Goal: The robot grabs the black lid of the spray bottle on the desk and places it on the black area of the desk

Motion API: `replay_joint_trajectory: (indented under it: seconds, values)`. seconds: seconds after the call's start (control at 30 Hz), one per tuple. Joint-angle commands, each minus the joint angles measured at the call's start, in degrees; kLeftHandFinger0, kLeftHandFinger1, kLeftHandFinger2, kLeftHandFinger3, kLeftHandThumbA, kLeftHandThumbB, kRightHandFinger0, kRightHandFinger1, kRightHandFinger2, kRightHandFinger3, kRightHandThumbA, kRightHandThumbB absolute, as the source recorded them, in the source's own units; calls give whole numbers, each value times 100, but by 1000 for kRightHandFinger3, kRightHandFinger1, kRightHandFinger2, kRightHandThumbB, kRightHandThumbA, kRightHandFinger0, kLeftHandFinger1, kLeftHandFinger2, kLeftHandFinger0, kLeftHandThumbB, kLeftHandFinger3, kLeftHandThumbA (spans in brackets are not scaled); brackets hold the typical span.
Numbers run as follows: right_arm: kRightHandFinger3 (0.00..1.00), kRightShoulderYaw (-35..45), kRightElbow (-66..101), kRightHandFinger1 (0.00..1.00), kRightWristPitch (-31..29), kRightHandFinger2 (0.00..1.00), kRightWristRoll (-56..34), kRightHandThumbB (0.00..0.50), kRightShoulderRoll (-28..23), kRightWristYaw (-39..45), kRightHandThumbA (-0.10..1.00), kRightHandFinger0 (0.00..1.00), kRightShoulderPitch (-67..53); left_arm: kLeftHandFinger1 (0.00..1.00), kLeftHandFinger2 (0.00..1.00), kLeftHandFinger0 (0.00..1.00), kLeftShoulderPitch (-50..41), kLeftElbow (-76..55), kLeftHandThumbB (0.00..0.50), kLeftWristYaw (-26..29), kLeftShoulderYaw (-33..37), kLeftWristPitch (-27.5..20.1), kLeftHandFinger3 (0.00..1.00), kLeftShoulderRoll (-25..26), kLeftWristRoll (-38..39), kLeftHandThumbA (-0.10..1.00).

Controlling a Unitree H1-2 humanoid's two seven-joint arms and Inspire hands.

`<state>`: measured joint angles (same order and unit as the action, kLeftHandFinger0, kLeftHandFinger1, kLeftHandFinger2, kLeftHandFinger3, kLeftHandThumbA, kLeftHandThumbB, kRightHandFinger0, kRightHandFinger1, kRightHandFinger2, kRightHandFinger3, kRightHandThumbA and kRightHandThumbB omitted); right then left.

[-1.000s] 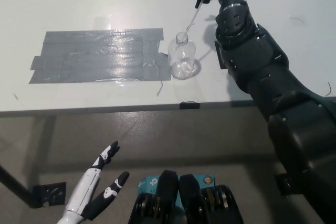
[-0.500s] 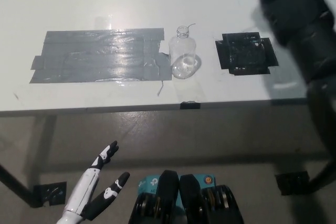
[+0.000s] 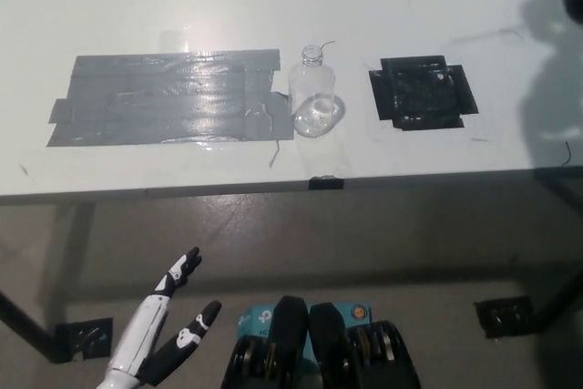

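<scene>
since the right hand is almost wholly out of view, only a dark blur showing at the worktop's far right corner, i cannot tell how it is set or whether it has hold of the black lid, which appears nowhere. the main risk, as i judge it, is a blind descent: the lid could land on white worktop (image 3: 182, 6) beside the black area (image 3: 421, 94) near the front right edge, or the arm could clip the open, uncapped spray bottle (image 3: 313, 97) standing near it and topple it. one bottle, one black area, one grey taped patch (image 3: 164, 99). the left hand (image 3: 168, 321) rests below the front edge, fingers spread, holding nothing.
</scene>
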<state>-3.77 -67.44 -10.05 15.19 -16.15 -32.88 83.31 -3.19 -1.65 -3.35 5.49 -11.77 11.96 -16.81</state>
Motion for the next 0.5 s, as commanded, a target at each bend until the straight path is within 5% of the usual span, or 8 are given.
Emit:
replay_joint_trajectory:
  seconds: [0.0,0.1,0.13,0.33,0.47]
  values:
    - [669,-250,-64,25,-352,528,249,145,174,-216,-100,0,-220,1000,1000,1000,-111,-93,161,149,-116,-256,1000,56,35,845]
    - [581,-451,-563,0,-453,468,308,167,384,-306,-100,0,-419,1000,1000,1000,-155,-141,153,188,-167,-233,1000,30,1,837]
    - [576,-511,-763,0,-489,460,301,139,447,-235,-100,0,-498,1000,1000,1000,-175,-154,160,193,-183,-228,1000,23,10,838]
    - [663,-906,-1204,180,-489,712,404,126,532,-25,-100,0,-871,1000,1000,1000,-183,-246,172,146,-220,-127,1000,46,-26,868]
    - [630,-972,-1317,138,-449,598,317,142,487,-73,-100,0,-1018,1000,1000,1000,-135,-263,161,131,-248,-131,1000,56,-27,861]
